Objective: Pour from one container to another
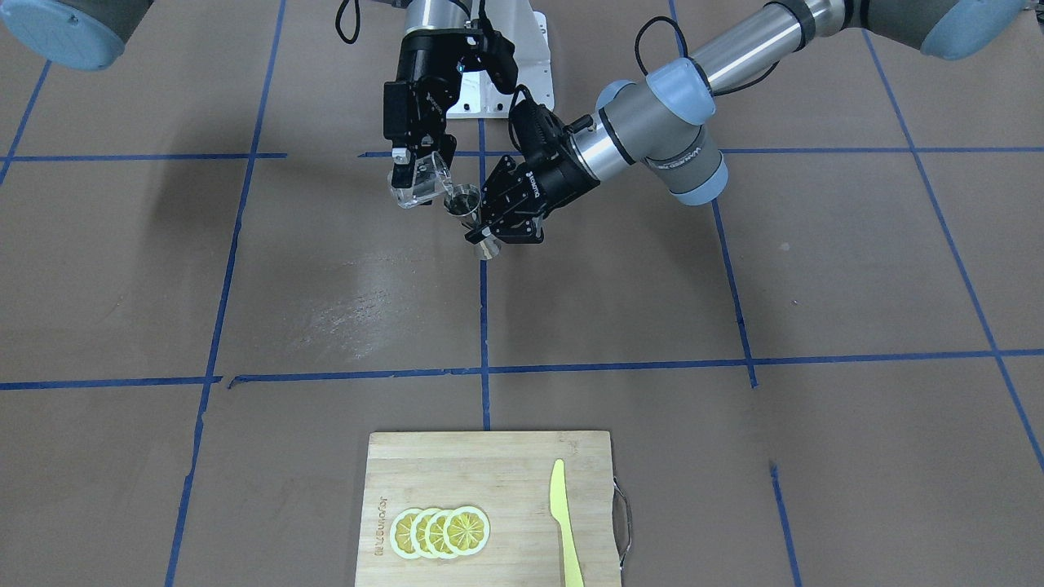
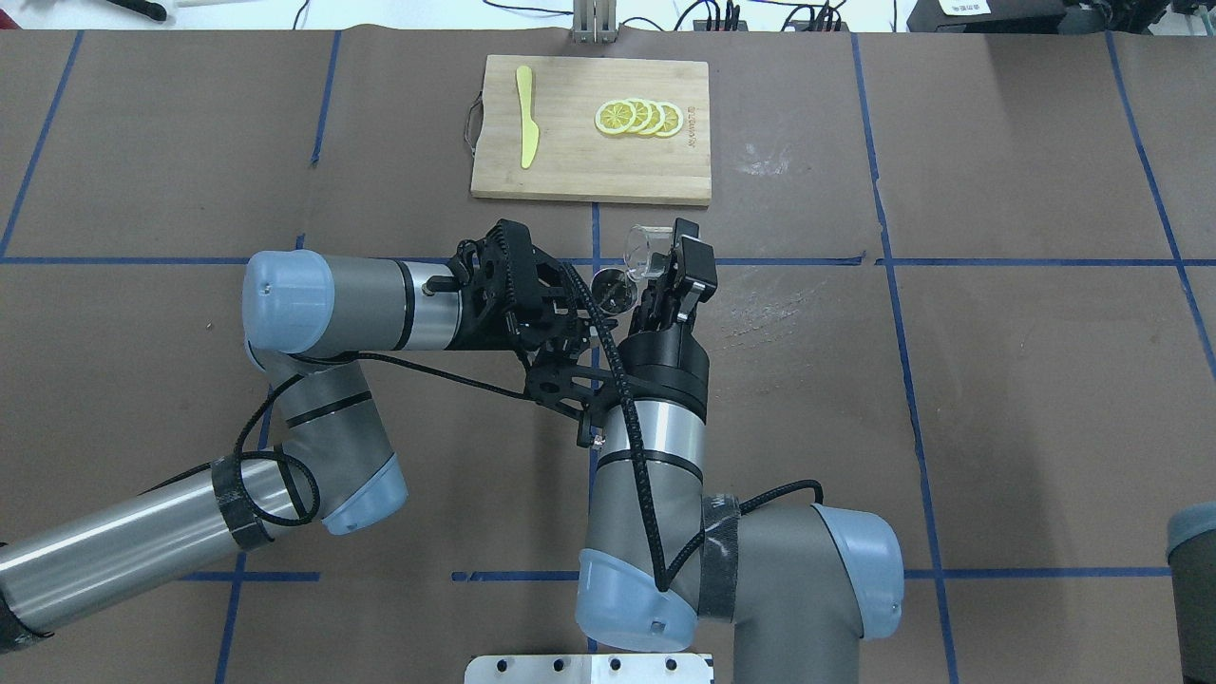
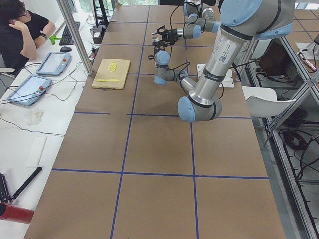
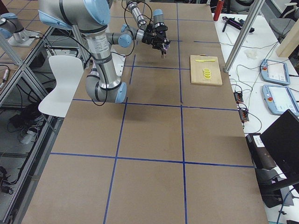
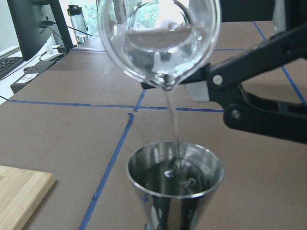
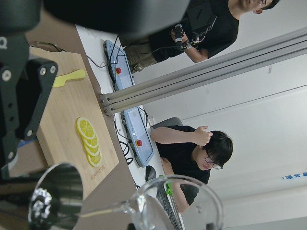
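Jigger [image 2: 613,289] is on the left of the pair, held up off the table [image 2: 997,399] with one cone open to the top so it can catch. My left end effector [image 2: 595,306] is closed on it, I think at the narrow waist, though its fingers are partly hidden there. The left wrist view shows clear liquid already pooled in that cone. Just right of it and higher, the glass cup [image 2: 639,249] is tipped with its lip over the jigger's mouth; a thin stream [image 5: 173,129] falls inside the rim. My right end effector [image 2: 665,268] clamps the cup by its wall, which leaves the pouring lip free. I judge the pour about midway, as liquid remains in the cup. The cutting board [image 2: 589,180] lies well apart, clear of any splash.
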Tool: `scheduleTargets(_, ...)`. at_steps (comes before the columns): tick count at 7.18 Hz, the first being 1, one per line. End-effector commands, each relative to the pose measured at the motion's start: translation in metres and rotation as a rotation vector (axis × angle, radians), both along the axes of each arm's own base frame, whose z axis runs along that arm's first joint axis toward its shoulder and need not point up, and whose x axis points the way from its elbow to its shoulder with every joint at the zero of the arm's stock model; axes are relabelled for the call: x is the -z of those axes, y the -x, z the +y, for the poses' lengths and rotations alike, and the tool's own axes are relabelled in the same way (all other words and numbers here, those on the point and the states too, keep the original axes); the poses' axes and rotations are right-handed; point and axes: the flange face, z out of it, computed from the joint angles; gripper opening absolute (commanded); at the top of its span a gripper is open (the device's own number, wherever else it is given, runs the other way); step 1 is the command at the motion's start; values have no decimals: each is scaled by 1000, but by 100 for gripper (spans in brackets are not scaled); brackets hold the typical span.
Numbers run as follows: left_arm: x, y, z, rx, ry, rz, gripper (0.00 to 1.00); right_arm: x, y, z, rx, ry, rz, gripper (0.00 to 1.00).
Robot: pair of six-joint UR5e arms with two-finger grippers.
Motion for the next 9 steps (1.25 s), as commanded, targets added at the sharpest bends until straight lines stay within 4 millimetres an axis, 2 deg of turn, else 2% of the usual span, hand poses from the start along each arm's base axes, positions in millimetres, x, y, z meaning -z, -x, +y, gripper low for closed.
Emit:
scheduleTargets(1, 0, 0, 0, 0, -1, 0, 0, 9, -9, 2, 4, 0, -31, 0)
scheduleTargets(3, 1, 0, 0, 0, 0, 1, 0, 14, -13, 4, 4, -1, -68, 0)
scheduleTargets(6, 1, 0, 0, 0, 0, 2, 0, 32, -38, 9, 18, 14, -166, 0)
scheduleTargets(8, 0, 0, 0, 0, -1, 0, 0, 33, -41, 9, 9, 33, -246, 0)
scheduleTargets(9, 1, 1, 0, 0, -1, 3, 0, 35, -46, 10, 14, 48, -342, 0)
